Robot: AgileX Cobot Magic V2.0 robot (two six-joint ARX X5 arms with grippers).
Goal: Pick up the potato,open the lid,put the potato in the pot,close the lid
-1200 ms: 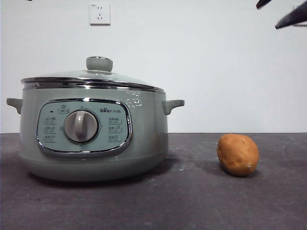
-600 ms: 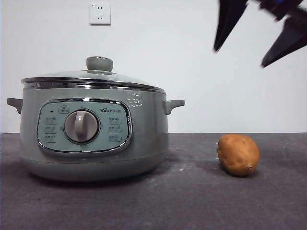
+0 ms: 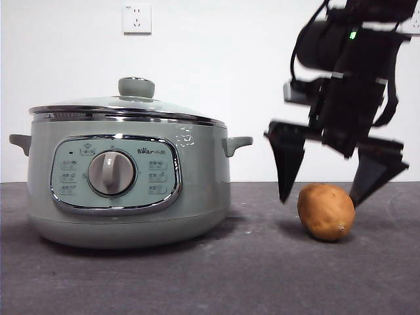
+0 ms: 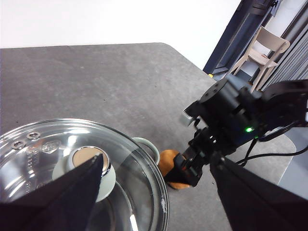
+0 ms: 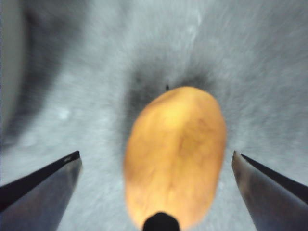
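Straddling the potato (image 3: pixel 325 211) with jaws spread wide, the right gripper (image 3: pixel 325 197) has one tip on each side of it, neither touching; the potato lies on the dark table (image 3: pixel 262 275), right of the pot (image 3: pixel 128 177). "Bear" reads on the pot's control panel (image 3: pixel 115 174); the smaller markings are illegible. Its lid (image 3: pixel 125 108) sits closed. Above the lid hangs the left gripper (image 4: pixel 154 192), open and empty, its jaws cut off.

— What does the arm look like?
— Black and boxy, with the right gripper (image 3: pixel 323 197) ending in two tapered black jaws.
— Any markings?
— A small green light at one o'clock, black cables looping alongside.
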